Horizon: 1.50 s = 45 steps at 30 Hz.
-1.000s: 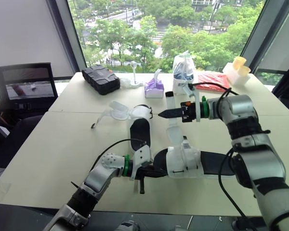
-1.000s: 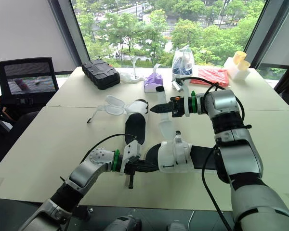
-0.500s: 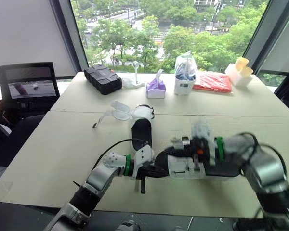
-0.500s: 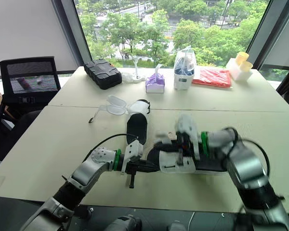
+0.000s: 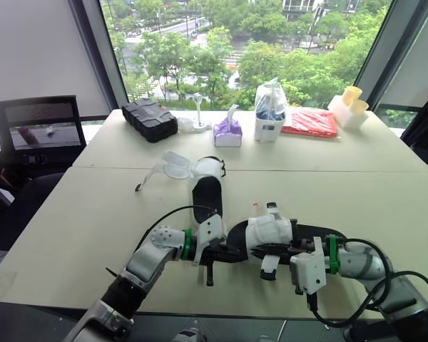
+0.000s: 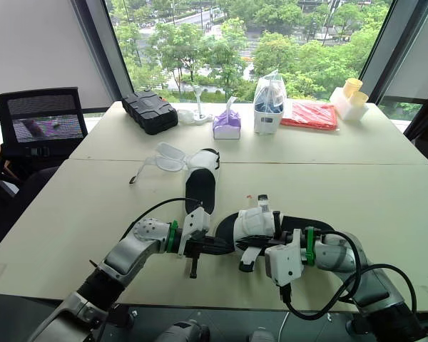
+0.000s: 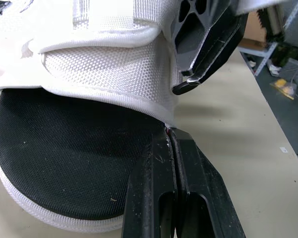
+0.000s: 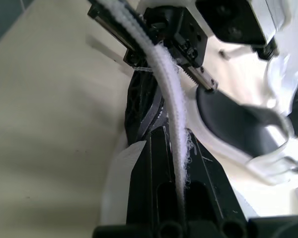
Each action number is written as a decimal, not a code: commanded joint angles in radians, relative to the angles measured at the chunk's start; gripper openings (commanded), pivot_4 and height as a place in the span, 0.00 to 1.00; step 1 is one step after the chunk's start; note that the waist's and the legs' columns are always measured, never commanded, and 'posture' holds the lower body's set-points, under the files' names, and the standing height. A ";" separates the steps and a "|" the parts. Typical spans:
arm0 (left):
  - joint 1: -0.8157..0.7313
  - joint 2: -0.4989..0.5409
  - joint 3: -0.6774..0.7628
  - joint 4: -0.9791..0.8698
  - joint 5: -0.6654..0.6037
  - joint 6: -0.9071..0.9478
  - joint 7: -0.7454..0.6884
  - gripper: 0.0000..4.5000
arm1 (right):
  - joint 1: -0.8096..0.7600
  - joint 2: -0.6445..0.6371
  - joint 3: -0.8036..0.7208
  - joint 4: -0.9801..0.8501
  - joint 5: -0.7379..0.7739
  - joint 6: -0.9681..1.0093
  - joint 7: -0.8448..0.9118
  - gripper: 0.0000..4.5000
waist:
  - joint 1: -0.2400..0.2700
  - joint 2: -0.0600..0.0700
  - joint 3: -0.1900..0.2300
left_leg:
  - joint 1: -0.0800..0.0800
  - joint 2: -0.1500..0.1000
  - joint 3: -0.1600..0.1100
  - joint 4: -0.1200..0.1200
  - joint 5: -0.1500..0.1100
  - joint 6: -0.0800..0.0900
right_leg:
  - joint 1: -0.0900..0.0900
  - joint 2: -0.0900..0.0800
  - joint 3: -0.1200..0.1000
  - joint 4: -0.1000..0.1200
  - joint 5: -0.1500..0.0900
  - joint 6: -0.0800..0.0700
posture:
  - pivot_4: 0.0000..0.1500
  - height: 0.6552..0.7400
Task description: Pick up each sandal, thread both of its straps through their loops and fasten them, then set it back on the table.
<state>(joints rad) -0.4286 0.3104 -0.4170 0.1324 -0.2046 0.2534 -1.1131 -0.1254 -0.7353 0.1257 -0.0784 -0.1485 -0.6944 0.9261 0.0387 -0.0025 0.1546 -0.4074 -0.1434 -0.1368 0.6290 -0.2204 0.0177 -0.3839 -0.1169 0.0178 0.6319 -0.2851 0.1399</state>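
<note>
While the left gripper (image 7: 171, 136) pinches the near sandal (image 5: 271, 229), the right gripper (image 8: 156, 131) clamps its strap (image 8: 175, 148) mid-fastening. Far sandal (image 5: 208, 191) looks totally undone.

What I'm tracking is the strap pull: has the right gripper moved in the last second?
Yes. The right gripper dropped from near the purple tissue pack toward the near table edge, beside the near sandal, shut on its strap.

Far edge of the worktop (image 5: 93, 206), left to right: ribbed black case (image 5: 149, 117), small white stand (image 5: 197, 117), purple tissue pack (image 5: 228, 132), clear bag over a white tub (image 5: 270, 110), flat red packet (image 5: 311, 122), white box holding yellow cups (image 5: 349, 107). Off the worktop's left side, a black chair (image 5: 39, 135) with a see-through mesh back. Behind, a window onto green trees (image 5: 221, 50).
</note>
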 commanded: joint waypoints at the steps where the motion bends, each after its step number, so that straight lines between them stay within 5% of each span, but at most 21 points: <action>1: 0.040 0.019 -0.049 0.022 0.049 0.053 0.011 0.00 | -0.025 0.020 0.031 0.089 -0.143 -0.169 -0.115 0.01 | 0.000 0.001 -0.001 | 0.000 0.000 0.000 0.000 0.000 0.000 | 0.000 0.000 0.000 0.000 0.000 0.000 | 1.00 1.00; 4: 0.051 0.022 -0.051 0.001 0.047 0.064 0.016 0.00 | -0.044 0.016 0.043 0.139 -0.239 -0.281 -0.195 0.01 | 0.000 0.001 -0.003 | 0.001 0.000 0.000 -0.001 0.000 0.000 | 0.000 0.001 0.001 0.000 0.000 0.000 | 1.00 1.00; 7: 0.058 0.024 -0.053 -0.015 0.046 0.074 0.022 0.00 | -0.058 -0.004 0.060 0.167 -0.308 -0.354 -0.244 0.21 | -0.001 0.002 -0.004 | 0.001 0.000 0.000 -0.002 0.000 0.000 | 0.000 0.001 0.001 0.000 0.000 0.000 | 1.00 1.00; 14: 0.067 0.024 -0.056 -0.033 0.045 0.088 0.032 0.00 | 0.007 -0.108 0.063 0.119 -0.311 -0.407 -0.295 0.99 | 0.001 0.003 -0.005 | 0.001 -0.001 0.000 -0.002 0.001 0.000 | 0.000 0.002 0.002 0.000 0.000 0.000 | 1.00 1.00; 22: 0.062 0.017 -0.052 -0.022 0.042 0.088 0.039 0.00 | 0.136 -0.356 0.016 -0.063 -0.109 -0.364 -0.253 0.99 | 0.003 0.005 -0.006 | 0.001 -0.001 0.000 -0.003 0.000 0.001 | 0.000 0.000 0.003 0.000 -0.002 0.000 | 1.00 1.00; 29: 0.053 0.008 -0.053 -0.007 0.043 0.080 0.035 0.00 | 0.234 -0.548 -0.062 -0.021 0.074 -0.310 -0.205 0.99 | 0.002 0.005 -0.006 | 0.001 -0.001 0.000 -0.001 0.000 0.001 | 0.002 -0.001 0.003 -0.001 -0.004 -0.003 | 1.00 1.00; 37: 0.041 -0.005 -0.047 0.017 0.044 0.071 0.035 0.00 | 0.312 -0.714 -0.159 -0.320 0.816 0.501 0.004 0.99 | 0.004 0.007 -0.006 | 0.000 0.000 -0.001 -0.001 0.000 0.003 | 0.004 -0.003 0.003 -0.002 -0.006 -0.007 | 1.00 1.00; 45: 0.039 -0.016 -0.046 0.024 0.049 0.066 0.039 0.00 | 0.252 -0.754 -0.286 -0.365 1.224 1.111 0.152 0.99 | 0.007 0.006 -0.005 | -0.003 0.000 -0.001 0.000 -0.004 0.003 | 0.005 -0.005 0.002 -0.010 -0.006 -0.008 | 1.00 1.00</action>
<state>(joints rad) -0.4068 0.2916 -0.4173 0.1021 -0.2054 0.2951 -1.0906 0.1369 -1.4798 -0.1256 -0.4211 1.0103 0.3263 1.0502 0.0457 0.0036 0.1492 -0.4103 -0.1436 -0.1377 0.6284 -0.2245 0.0212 -0.3791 -0.1218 0.0193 0.6204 -0.2913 0.1321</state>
